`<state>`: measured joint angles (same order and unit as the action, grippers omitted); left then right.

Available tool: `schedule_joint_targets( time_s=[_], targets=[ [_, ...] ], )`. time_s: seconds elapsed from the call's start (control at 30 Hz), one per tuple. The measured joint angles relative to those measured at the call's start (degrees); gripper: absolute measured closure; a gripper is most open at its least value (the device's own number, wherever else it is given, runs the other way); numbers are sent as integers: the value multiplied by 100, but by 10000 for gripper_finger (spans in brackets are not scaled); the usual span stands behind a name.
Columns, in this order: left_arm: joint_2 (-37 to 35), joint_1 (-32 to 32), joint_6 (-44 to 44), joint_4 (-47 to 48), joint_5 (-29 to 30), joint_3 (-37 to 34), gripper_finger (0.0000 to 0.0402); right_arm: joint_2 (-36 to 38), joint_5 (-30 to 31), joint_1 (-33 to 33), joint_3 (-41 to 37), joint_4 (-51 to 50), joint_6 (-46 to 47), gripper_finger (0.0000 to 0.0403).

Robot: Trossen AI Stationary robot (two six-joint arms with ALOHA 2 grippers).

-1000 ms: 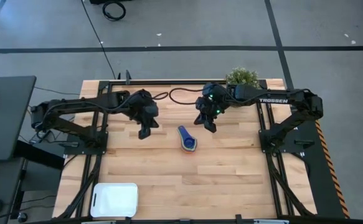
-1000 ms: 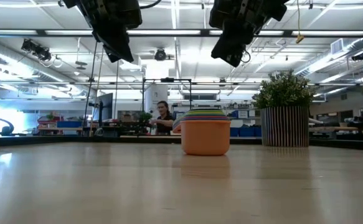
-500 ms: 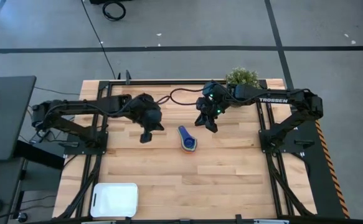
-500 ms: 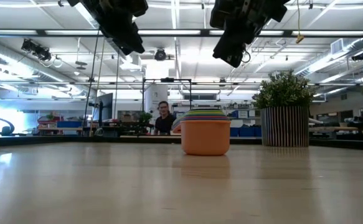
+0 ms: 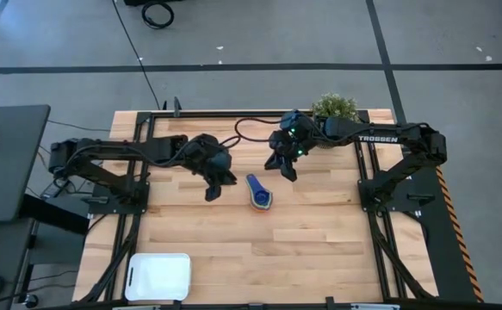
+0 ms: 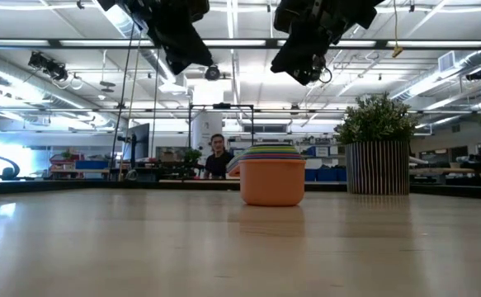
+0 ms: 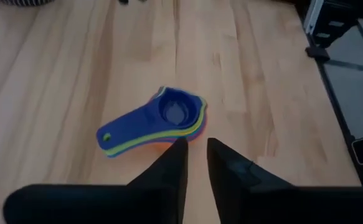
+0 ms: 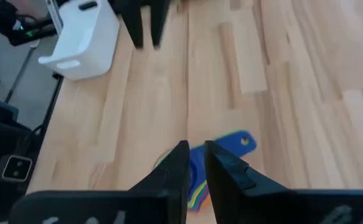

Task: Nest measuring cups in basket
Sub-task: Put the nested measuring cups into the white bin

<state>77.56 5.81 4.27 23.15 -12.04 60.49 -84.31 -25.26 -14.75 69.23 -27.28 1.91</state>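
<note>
Hovering above the nested measuring cups at mid-table, both the left gripper and right gripper stand slightly parted, empty; the stack could spill when carried toward the basket at the near-left corner.

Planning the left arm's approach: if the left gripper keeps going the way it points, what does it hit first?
Probably the stack of nested measuring cups, just ahead of the left gripper; it hangs above the table, so depth is uncertain.

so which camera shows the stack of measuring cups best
The left wrist view: the stack of measuring cups lies unobstructed, blue on top, handles fanned. The high view shows it tiny, the low view side-on, and the right wrist view half hidden behind the fingers.
</note>
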Motion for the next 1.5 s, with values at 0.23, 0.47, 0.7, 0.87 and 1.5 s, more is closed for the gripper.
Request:
schedule_joint_targets(
  time_s=[0.23, 0.47, 0.7, 0.87, 1.5],
  targets=[
    [44, -70, -393, 220, -16, 0, 331, 0, 13, 0, 0, 551, -1, 348],
    [44, -94, -1114, 723, -14, 0, 333, 0, 7, 36, 0, 519, -124, 346],
    [44, -94, -1531, 744, 34, 0, 333, -2, 9, 254, 0, -477, -1722, 348],
    [44, -180, -2140, 884, 111, 0, 333, -2, 9, 321, 0, -365, -1896, 346],
    [44, -899, -4463, 876, 451, 0, 343, -1, 7, 324, 0, 583, -1858, 346]
  ],
)
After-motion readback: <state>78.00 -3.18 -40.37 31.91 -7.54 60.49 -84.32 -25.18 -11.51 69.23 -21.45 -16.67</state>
